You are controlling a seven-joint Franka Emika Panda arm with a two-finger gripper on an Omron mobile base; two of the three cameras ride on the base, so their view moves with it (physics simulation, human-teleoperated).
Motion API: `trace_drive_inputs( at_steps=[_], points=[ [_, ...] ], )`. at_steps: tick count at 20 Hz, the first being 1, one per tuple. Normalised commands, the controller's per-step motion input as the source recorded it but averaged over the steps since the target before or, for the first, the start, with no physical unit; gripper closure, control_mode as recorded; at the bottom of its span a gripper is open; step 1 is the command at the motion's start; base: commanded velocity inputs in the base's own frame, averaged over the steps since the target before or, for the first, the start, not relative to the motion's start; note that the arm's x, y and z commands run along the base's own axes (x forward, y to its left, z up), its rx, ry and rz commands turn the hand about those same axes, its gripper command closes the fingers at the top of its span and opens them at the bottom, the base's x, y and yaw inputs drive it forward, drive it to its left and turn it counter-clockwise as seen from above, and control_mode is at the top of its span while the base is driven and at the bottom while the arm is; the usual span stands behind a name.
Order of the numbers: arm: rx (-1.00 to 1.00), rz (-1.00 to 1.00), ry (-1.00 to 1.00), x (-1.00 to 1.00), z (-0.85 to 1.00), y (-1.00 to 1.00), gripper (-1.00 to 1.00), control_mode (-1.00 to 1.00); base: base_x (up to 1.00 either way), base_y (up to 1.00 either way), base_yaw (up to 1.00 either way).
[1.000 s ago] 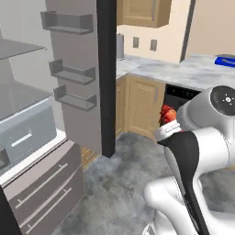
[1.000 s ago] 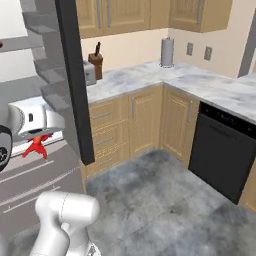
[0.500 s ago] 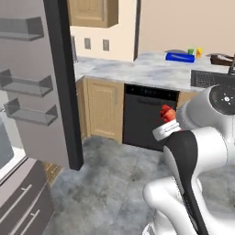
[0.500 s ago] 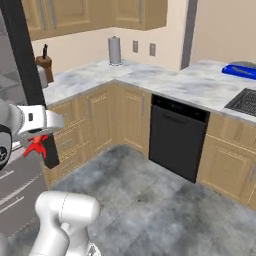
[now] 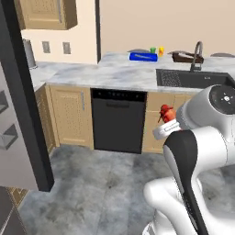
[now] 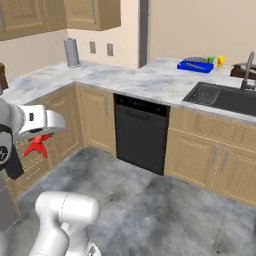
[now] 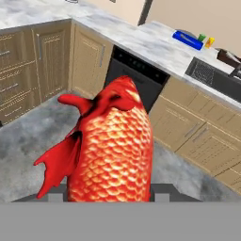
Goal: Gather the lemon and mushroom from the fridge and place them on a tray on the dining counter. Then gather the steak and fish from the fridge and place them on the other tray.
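My gripper [image 5: 165,121] is shut on the fish [image 7: 111,146], a red scaly fish held upright; it also shows as fish [image 5: 165,112] and fish [image 6: 37,144] beside the white hand. Far off on the dining counter [image 5: 117,73] lie the bright blue tray [image 5: 143,56], blue tray [image 6: 195,65], and the dark brown tray [image 5: 185,57] beyond the sink [image 6: 224,97]. The fridge [image 5: 20,114] shows its dark door edge at the left. Lemon, mushroom and steak are out of view.
A black dishwasher [image 5: 117,120] sits under the counter between tan cabinets [image 6: 215,160]. A curved tap [image 5: 197,54] stands by the sink, small green and yellow cups [image 5: 156,49] behind the blue tray. A paper towel roll [image 6: 71,52] stands in the corner. Grey floor [image 6: 150,200] lies ahead.
The whole picture has shifted: the base has turned away from the fridge, and the sink counter with the trays has come into view. The fish stays in the gripper.
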Motion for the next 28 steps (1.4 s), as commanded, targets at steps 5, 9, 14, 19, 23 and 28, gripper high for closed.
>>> trace_drive_inputs(
  at_steps=[5, 9, 14, 19, 23, 28],
  points=[
    [0.00, 0.00, 0.00, 0.00, 0.00, 0.00, 1.00, 1.00, 0.36, -1.00, -0.21],
    [0.00, 0.00, 0.00, 0.00, 0.00, 0.00, 1.00, 1.00, 0.78, -0.79, -0.28],
    [0.00, 0.00, 0.00, 0.00, 0.00, 0.00, 1.00, 1.00, 0.86, -0.46, -0.34],
    [0.00, 0.00, 0.00, 0.00, 0.00, 0.00, 1.00, 1.00, 0.84, -0.71, -0.30],
    [0.00, 0.00, 0.00, 0.00, 0.00, 0.00, 1.00, 1.00, 0.70, -1.00, -0.21],
    [0.00, 0.00, 0.00, 0.00, 0.00, 0.00, 1.00, 1.00, 0.66, -0.99, -0.18]
  ],
)
